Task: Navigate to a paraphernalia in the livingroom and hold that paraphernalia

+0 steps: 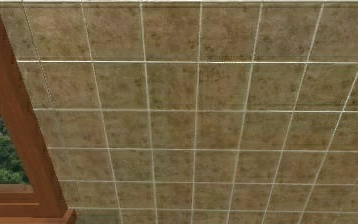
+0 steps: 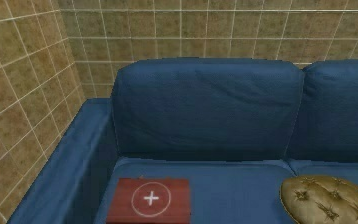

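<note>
The robot's body stands with its front close to a tiled wall (image 1: 207,120), and its arm side is turned squarely toward a blue sofa (image 2: 207,110).

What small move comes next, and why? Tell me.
Probably extend the arm toward the red box. It lies flat on the sofa seat, near the arm side view's bottom middle, and a tiled wall stands ahead, so driving on seems pointless.

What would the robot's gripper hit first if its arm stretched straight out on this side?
Probably the blue sofa: its backrest stands across that line, ahead of the tiled wall. Reaching low, it might first meet the red flat thing on the seat. Height is unclear.
</note>
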